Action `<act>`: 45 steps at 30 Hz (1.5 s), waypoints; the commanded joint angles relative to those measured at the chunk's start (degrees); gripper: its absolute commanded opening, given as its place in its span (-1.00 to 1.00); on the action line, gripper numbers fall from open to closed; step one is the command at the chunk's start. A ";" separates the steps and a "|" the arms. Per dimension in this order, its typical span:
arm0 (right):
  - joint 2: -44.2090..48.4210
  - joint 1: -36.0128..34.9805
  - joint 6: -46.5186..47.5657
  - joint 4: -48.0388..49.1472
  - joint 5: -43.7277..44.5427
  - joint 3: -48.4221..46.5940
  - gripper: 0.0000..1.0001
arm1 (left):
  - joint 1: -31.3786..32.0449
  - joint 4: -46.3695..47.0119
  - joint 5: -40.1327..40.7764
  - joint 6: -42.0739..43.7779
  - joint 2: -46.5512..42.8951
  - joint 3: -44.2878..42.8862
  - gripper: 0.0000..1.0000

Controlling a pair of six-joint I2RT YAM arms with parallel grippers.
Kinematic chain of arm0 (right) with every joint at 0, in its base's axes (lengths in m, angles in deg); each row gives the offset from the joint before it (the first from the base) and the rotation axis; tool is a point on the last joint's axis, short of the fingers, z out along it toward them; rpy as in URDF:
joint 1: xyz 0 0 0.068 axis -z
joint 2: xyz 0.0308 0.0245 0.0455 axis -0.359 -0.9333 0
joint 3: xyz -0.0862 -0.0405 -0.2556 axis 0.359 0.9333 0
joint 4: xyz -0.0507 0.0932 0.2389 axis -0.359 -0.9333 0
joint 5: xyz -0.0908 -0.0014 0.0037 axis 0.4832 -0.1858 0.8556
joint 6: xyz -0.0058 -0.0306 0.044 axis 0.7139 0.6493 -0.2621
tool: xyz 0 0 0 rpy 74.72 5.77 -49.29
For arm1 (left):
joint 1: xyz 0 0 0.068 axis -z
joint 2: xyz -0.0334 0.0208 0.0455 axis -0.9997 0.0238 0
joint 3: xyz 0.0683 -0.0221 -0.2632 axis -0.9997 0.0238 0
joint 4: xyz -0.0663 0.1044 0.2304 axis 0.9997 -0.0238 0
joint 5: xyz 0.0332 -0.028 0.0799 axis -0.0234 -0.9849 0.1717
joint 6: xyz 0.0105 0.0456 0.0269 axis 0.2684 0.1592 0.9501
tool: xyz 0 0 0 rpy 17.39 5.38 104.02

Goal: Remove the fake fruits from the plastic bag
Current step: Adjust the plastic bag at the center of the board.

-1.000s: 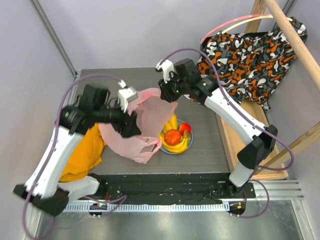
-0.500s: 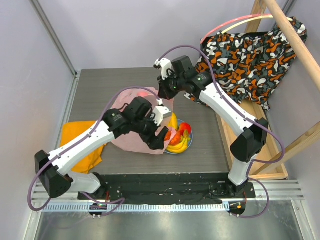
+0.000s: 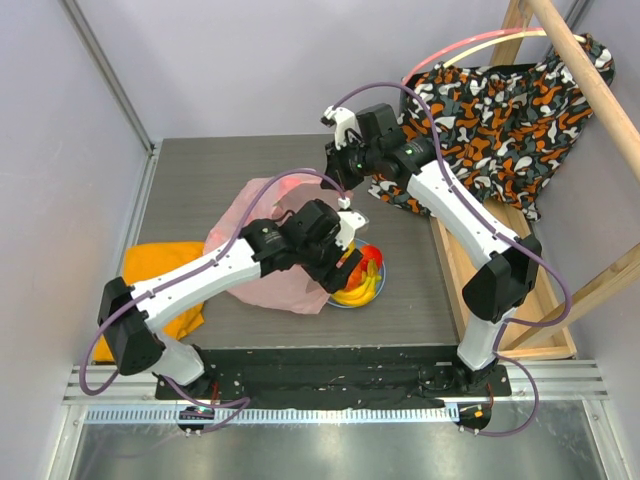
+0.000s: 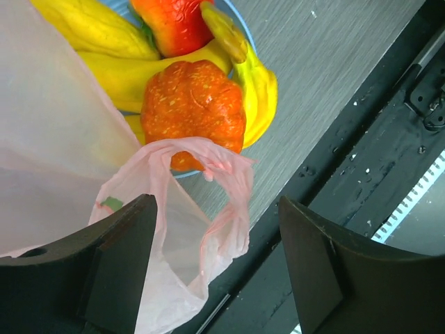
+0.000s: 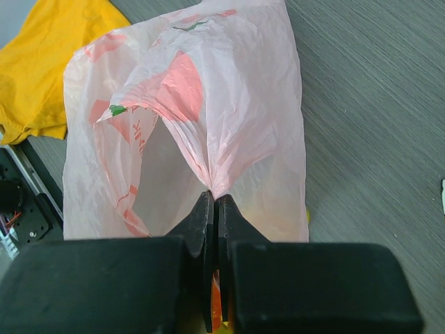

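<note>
The fake fruits lie on a light-blue plate [image 3: 347, 302]: an orange ridged one [image 4: 195, 104], yellow bananas [image 4: 259, 87] and a red one [image 4: 174, 21]. In the top view they show as a heap [image 3: 366, 272]. The pink plastic bag [image 3: 262, 240] lies left of the plate, its edge lifted. My right gripper [image 3: 345, 193] is shut on a pinch of the bag [image 5: 188, 118], fingertips meeting [image 5: 214, 198]. My left gripper [image 3: 343, 262] is open over the plate's near edge; a bag handle loop [image 4: 222, 209] hangs between its fingers [image 4: 118, 264], untouched.
An orange cloth [image 3: 165, 290] lies at the table's left, also in the right wrist view [image 5: 49, 76]. An orange-black-white patterned fabric [image 3: 500, 105] hangs on a wooden frame at the right. The black table edge [image 4: 361, 160] runs just past the plate.
My left arm has swung right across the bag and now reaches over the plate with open jaws. My right gripper has shifted slightly right, still holding the bag.
</note>
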 commanded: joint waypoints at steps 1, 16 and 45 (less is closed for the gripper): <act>2.06 0.22 -1.10 2.78 -1.60 -1.75 -0.98 | 0.17 1.34 -0.73 -1.33 -0.71 1.29 0.49; -1.63 2.15 -1.54 4.79 0.77 -4.11 -0.98 | -7.28 -2.68 -1.46 5.25 0.98 -4.06 -1.00; 19.11 -0.37 9.70 1.64 -0.55 2.48 0.21 | -32.17 -14.39 -5.93 7.28 -27.25 5.34 -1.00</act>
